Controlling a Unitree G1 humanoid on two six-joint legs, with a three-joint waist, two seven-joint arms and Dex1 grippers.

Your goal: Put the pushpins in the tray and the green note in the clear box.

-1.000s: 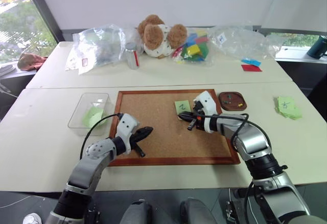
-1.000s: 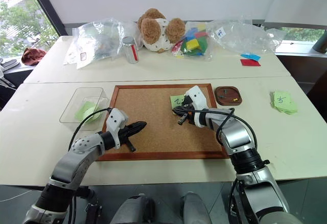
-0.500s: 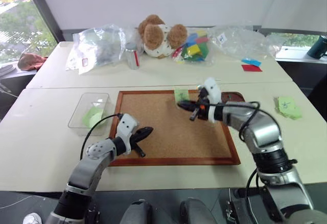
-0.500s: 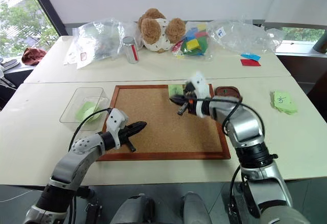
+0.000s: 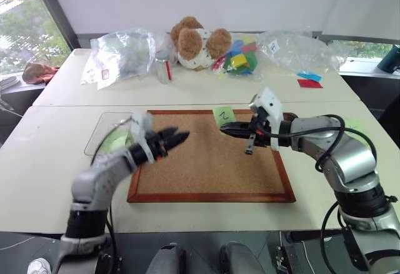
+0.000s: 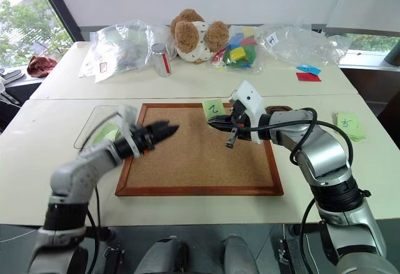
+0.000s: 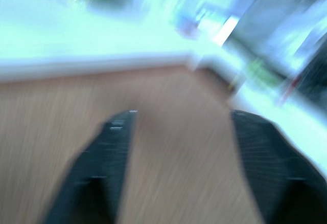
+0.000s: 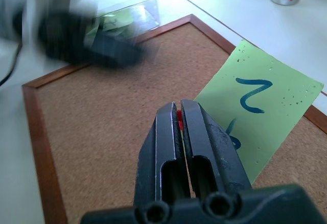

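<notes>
My right gripper [image 5: 225, 128] hovers over the far part of the cork board [image 5: 206, 167], shut on a red pushpin [image 8: 180, 120]. The green note [image 5: 223, 115], marked in dark ink, sits lifted at the fingertips and seems to hang on that pin. Just behind the right hand lies the dark brown tray [image 6: 279, 109], mostly hidden. My left gripper [image 5: 177, 137] is raised over the board's left side, open and empty. The clear box [image 5: 103, 137] stands left of the board with a green paper inside, partly behind the left arm.
A stack of green notes [image 6: 348, 125] lies on the table at the right. The back table carries a plush bear [image 5: 195, 41], a can [image 5: 164, 69], crinkled clear bags [image 5: 122, 55] and red and blue papers [image 5: 309, 80].
My left gripper has risen off the board and opened. The right gripper has lifted, and the green note came up with it toward the board's far edge.
</notes>
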